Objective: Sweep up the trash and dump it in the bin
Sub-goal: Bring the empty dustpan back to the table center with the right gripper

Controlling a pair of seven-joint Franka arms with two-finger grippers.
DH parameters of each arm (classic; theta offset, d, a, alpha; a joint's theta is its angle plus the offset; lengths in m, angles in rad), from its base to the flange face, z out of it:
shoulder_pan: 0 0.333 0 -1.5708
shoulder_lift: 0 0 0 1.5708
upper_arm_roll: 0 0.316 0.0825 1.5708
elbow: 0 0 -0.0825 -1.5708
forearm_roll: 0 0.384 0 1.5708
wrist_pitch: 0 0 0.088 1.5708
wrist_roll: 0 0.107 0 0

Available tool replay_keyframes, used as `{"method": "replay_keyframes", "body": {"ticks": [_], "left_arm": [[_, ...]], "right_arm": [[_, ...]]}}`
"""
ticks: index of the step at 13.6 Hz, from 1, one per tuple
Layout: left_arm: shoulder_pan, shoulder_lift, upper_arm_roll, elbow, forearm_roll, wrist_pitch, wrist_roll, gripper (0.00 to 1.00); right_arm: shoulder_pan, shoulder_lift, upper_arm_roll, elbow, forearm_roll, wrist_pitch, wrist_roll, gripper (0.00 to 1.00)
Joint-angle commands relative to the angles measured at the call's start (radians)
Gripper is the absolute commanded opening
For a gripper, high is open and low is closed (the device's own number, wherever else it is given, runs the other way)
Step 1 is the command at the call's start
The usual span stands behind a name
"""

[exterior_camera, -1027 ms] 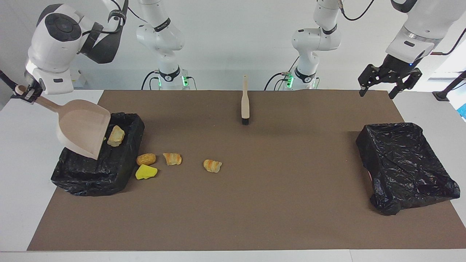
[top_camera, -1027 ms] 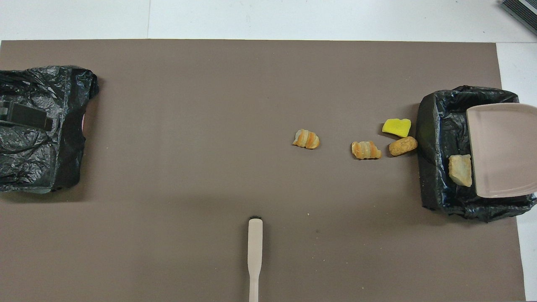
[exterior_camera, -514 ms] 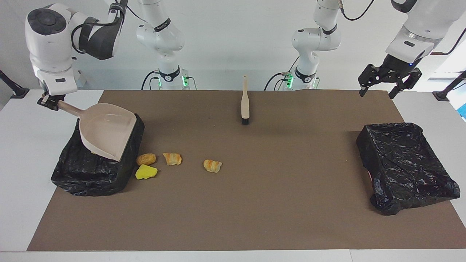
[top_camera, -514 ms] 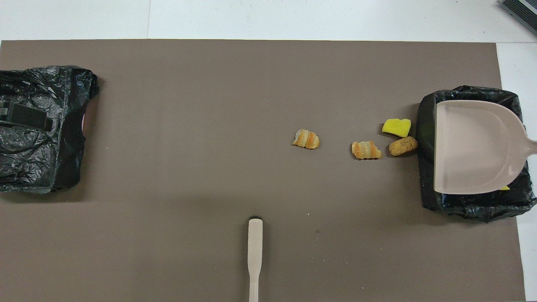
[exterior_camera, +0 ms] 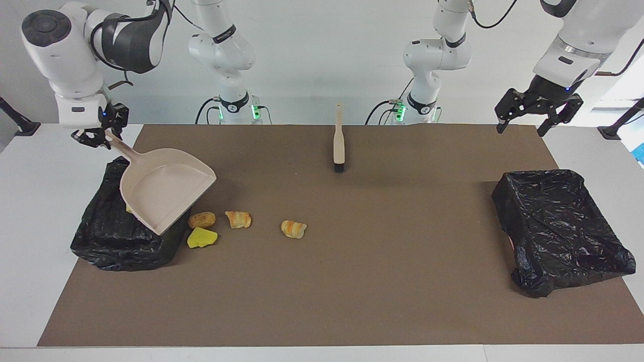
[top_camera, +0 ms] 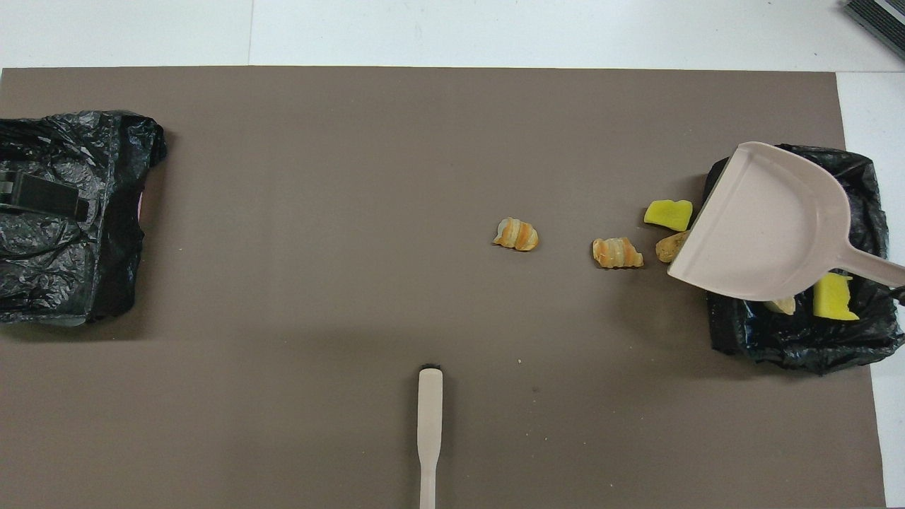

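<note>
My right gripper (exterior_camera: 94,136) is shut on the handle of the beige dustpan (exterior_camera: 166,190), which hangs over the edge of the black-lined bin (exterior_camera: 108,236) at the right arm's end, mouth toward the loose trash. On the mat lie a yellow sponge chunk (exterior_camera: 202,237), a tan lump (exterior_camera: 202,219) and two striped lumps (exterior_camera: 238,219) (exterior_camera: 293,229). The overhead view shows a yellow chunk (top_camera: 833,297) and a pale lump (top_camera: 781,305) inside the bin (top_camera: 799,339); the dustpan (top_camera: 767,226) partly covers the tan lump (top_camera: 667,247). My left gripper (exterior_camera: 519,131) waits open, raised at the left arm's end.
The beige brush (exterior_camera: 339,143) lies on the brown mat (exterior_camera: 352,281) near the robots, bristles pointing away from them. A second black-lined bin (exterior_camera: 558,226) sits at the left arm's end.
The right arm has turned the dustpan and carried it toward the trash on the mat. The left arm has not moved.
</note>
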Motion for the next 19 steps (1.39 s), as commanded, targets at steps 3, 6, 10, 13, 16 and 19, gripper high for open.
{"method": "replay_keyframes", "body": {"ticks": [3, 6, 10, 13, 16, 19], "left_arm": [[0.010, -0.008, -0.008, 0.004, 0.011, -0.017, 0.007, 1.00], [0.010, -0.008, -0.008, 0.004, 0.011, -0.017, 0.007, 1.00], [0.010, -0.008, -0.008, 0.004, 0.011, -0.015, 0.007, 1.00], [0.010, -0.008, -0.008, 0.004, 0.011, -0.017, 0.007, 1.00], [0.010, -0.008, -0.008, 0.004, 0.011, -0.017, 0.007, 1.00], [0.010, -0.008, -0.008, 0.004, 0.011, -0.017, 0.007, 1.00]], "right_arm": [[0.138, -0.050, 0.007, -0.040, 0.073, -0.110, 0.427, 0.00], [0.222, -0.050, 0.015, -0.033, 0.171, -0.131, 0.663, 0.00], [0.380, -0.026, 0.018, -0.015, 0.288, -0.053, 0.985, 0.00], [0.524, 0.063, 0.022, 0.037, 0.328, 0.009, 1.220, 0.00], [0.643, 0.175, 0.024, 0.094, 0.334, 0.104, 1.410, 0.00], [0.693, 0.297, 0.022, 0.176, 0.374, 0.178, 1.501, 0.00]]}}
